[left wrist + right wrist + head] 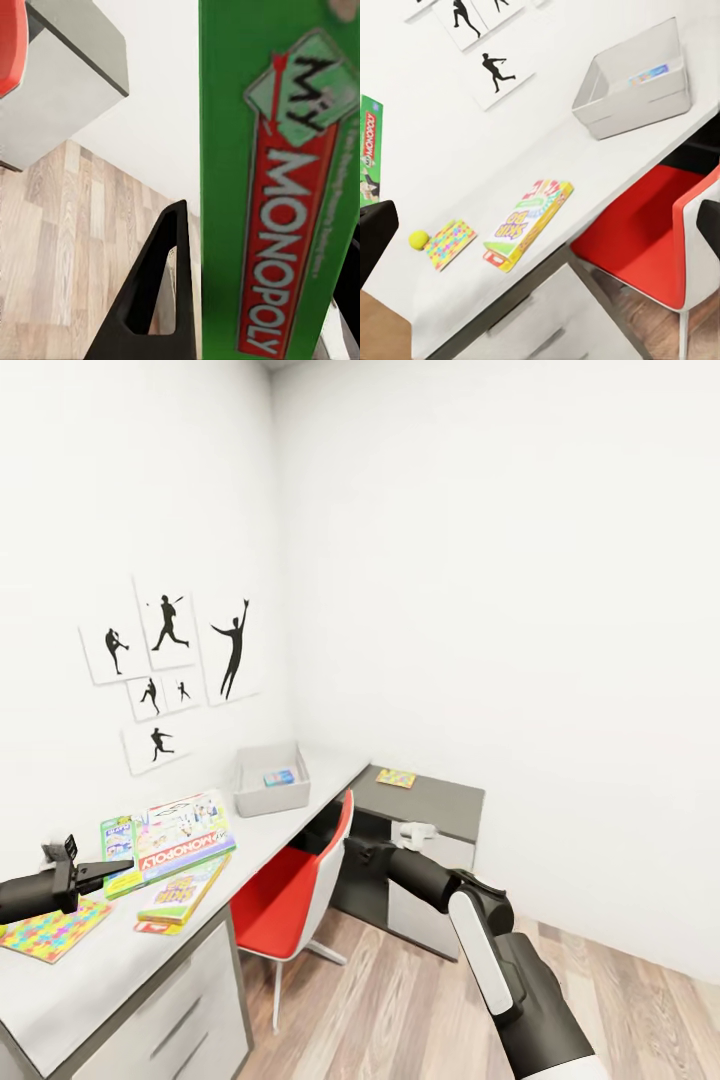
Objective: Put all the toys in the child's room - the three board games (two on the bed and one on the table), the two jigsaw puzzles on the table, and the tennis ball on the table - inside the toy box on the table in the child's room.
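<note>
— Where is the Monopoly box (184,834) right now?
— Lifted above the white table (120,960), clamped in the left claw (88,875). In the left wrist view its green edge (279,187) runs right beside a black finger (154,296).
— And the other toys?
— A second board game (182,890) lies flat on the table under it, and a colourful jigsaw puzzle (48,932) lies near the left arm. In the right wrist view a yellow tennis ball (418,239) touches that puzzle's corner.
— The toy box (272,778)?
— Further along the table by the wall, with a small item inside. A red chair (290,895) is tucked beneath.
— The right claw (352,850)?
— Raised beside the chair; I cannot tell whether it is open.
</note>
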`<state>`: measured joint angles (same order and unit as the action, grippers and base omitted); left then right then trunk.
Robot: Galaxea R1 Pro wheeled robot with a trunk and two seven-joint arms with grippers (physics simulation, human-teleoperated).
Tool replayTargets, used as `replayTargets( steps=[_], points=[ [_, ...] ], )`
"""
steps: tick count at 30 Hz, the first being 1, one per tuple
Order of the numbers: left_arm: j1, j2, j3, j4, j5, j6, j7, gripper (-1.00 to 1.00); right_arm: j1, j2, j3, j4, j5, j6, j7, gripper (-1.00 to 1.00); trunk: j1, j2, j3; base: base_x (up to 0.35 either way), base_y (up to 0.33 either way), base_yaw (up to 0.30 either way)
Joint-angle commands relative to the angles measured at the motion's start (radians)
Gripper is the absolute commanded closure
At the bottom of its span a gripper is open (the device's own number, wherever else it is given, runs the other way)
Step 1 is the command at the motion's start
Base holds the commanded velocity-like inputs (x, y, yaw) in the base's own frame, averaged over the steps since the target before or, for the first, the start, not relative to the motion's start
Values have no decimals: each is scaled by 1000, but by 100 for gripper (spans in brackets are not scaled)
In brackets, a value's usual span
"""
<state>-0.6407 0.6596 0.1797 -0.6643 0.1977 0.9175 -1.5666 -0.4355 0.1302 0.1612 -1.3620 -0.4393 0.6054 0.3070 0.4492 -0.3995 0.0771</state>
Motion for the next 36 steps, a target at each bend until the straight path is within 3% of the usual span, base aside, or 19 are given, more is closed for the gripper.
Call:
replayTargets(
  steps=[1,15,18,20,24,30,36],
  points=[
    [-1,0,0,0,-1,11,-4,100,0,0,-1,-1,-3,5,1,-100,1,-1,1,256,-178,193],
    [-1,-1,0,0,0,11,-4,100,0,-1,0,-9,-2,7,3,-100,1,-1,15,256,-221,170],
    [-1,-1,0,0,0,11,-4,100,0,-13,-4,-53,-6,20,7,-100,1,-1,15,256,-240,21],
    [-1,-2,0,0,0,11,-4,100,3,-43,-2,-130,-15,58,10,-100,1,-1,15,256,-240,8],
    [-1,-3,0,0,0,11,-4,100,22,-61,-9,-204,-20,183,9,-100,1,-1,15,256,-240,3],
    [-1,-4,0,0,0,10,-4,100,31,-71,-58,-225,-23,250,9,-100,1,-1,15,256,-243,1],
    [-1,-8,0,0,-2,10,-4,100,32,-70,-95,-220,-24,204,11,-100,1,-1,15,254,-246,1]
  ],
)
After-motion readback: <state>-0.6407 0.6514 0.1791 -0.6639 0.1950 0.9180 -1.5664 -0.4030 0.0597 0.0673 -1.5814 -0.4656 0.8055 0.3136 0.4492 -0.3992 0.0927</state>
